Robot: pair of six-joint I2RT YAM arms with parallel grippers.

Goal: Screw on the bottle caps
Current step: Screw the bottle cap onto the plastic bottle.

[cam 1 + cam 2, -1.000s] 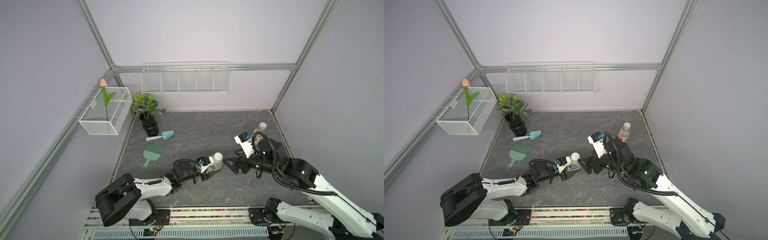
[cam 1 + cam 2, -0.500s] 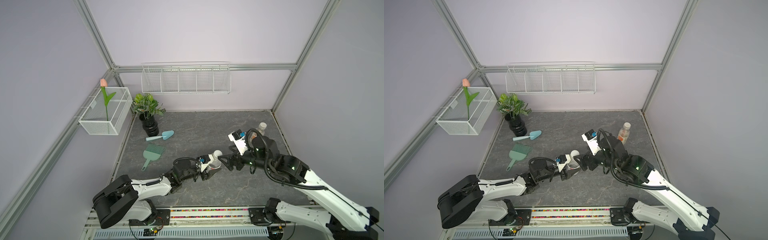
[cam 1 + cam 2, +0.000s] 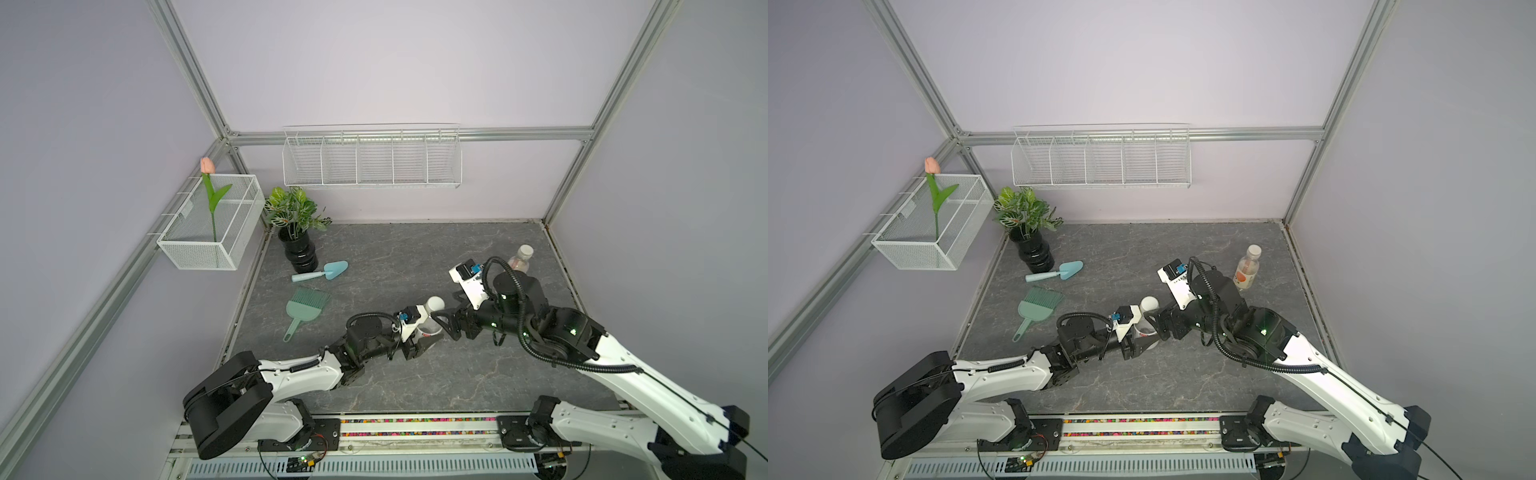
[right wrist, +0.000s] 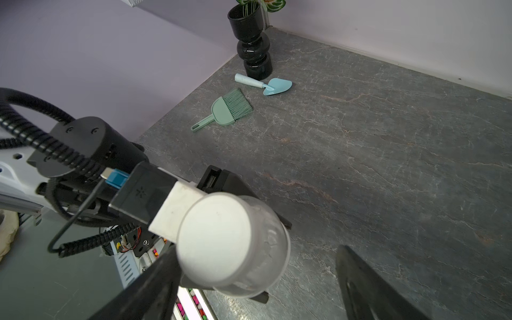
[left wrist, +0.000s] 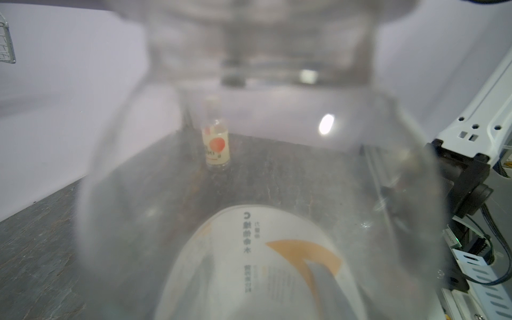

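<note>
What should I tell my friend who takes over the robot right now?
Left gripper: shut on the white-label bottle, mid-table.
Right gripper: open, jaws beside that bottle's white cap, not gripping it.
The orange-label bottle stands alone at the back right, with the second cap on it.
Done: both bottles wear caps.
Left: how tight the caps are cannot be seen. The right gripper probably needs to close on the white cap and twist.

Bottle label print.
Held bottle (image 5: 249, 249) is showing mirrored Chinese characters on its label, not legible; orange-marked bottle (image 3: 1246, 272), at two o'clock, is bearing unreadable print.
</note>
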